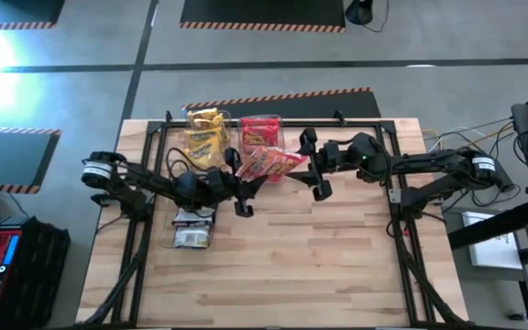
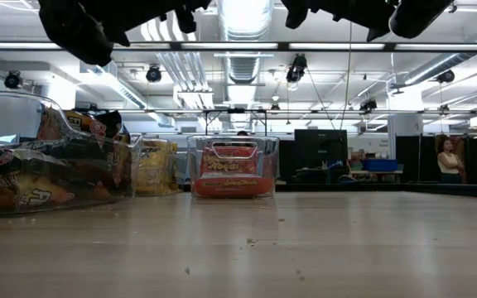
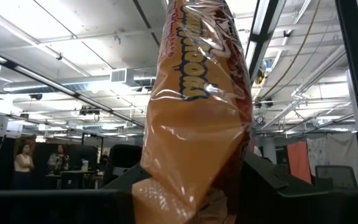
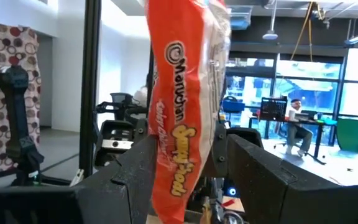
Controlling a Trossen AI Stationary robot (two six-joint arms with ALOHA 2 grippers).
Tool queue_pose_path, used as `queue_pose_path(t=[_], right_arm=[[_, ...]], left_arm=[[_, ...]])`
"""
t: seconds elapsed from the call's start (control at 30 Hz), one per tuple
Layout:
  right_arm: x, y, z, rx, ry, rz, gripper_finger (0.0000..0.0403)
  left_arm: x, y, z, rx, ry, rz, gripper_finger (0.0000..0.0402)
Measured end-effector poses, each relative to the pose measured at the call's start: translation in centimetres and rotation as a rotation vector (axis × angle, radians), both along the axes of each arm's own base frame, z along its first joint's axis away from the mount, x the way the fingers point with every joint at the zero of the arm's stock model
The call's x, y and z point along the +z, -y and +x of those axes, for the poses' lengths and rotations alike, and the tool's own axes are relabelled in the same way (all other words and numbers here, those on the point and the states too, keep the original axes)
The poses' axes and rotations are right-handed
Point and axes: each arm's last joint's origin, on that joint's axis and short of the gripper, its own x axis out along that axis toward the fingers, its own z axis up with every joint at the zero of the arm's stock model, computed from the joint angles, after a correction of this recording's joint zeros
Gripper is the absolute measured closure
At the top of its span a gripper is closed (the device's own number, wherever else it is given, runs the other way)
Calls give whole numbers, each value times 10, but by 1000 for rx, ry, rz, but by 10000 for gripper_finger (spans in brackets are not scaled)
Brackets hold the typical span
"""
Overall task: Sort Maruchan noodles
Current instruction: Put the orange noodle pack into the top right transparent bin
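Plastic bin with dark packets (image 2: 127,170): it stands at the left front of the table (image 1: 319,266), just under the left arm. If this arm swings low, you can knock the bin.

Left gripper (image 1: 239,191): it is closed on the left end of one red-orange packet (image 1: 271,163), which comes up from between its fingers in the left wrist view.

Risk, left side: if this gripper pulls while the other one also holds, the thin crinkly film can tear or slide out.

Red-orange packet: it hangs in the air between the two grippers, above the table, just in front of the bins at the back. It does not touch the wood.

Risk, middle: if the left gripper lets go now, the packet falls on the table outside every bin, I think.

Bin with red packets (image 2: 273,165): it stands at the back, to the right of the bin with yellow packets (image 2: 178,157). To my eye it is the matching place. A release too early, or at a slant, can leave the packet on the rim or in the yellow bin.

Right gripper (image 1: 317,170): its fingers (image 4: 253,174) stand on both sides of the packet's right end but do not press it, so it does not grip yet.

Risk, right side: there is no hold on the packet yet. A quick move can make the packet twist and slip.
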Motion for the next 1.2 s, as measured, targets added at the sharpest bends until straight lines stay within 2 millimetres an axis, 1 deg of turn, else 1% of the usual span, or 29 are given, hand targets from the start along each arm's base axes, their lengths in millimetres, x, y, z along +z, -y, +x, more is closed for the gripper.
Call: queue_pose_path(t=[0.17, 0.23, 0.3, 0.37, 0.47, 0.57, 0.67, 0.97, 1.2], right_arm=[[-1, 0, 0, 9, -11, 3, 217], [-2, 0, 1, 9, -23, 5, 210], [2, 1, -1, 3, -35, 4, 198], [10, 1, -3, -3, -63, 0, 184], [21, 1, -5, -5, -140, 10, 163], [23, 2, -2, -5, -209, 24, 144], [26, 3, 1, -20, -222, -5, 132], [27, 3, 2, -21, -209, -16, 126], [31, -6, 3, 36, -171, -21, 126]], left_arm=[[0, 0, 2, -6, -4, -7, 283], [1, 0, 2, 2, -2, 4, 283], [4, 1, 1, 16, 7, 25, 283], [8, 1, -1, 33, 16, 47, 283], [12, 1, -4, 38, 34, 49, 283], [10, 0, -2, 38, 7, 51, 283], [9, 1, -1, 38, 5, 51, 283], [9, 0, -1, 40, 3, 51, 283], [9, -2, -1, 45, 2, 51, 283]])
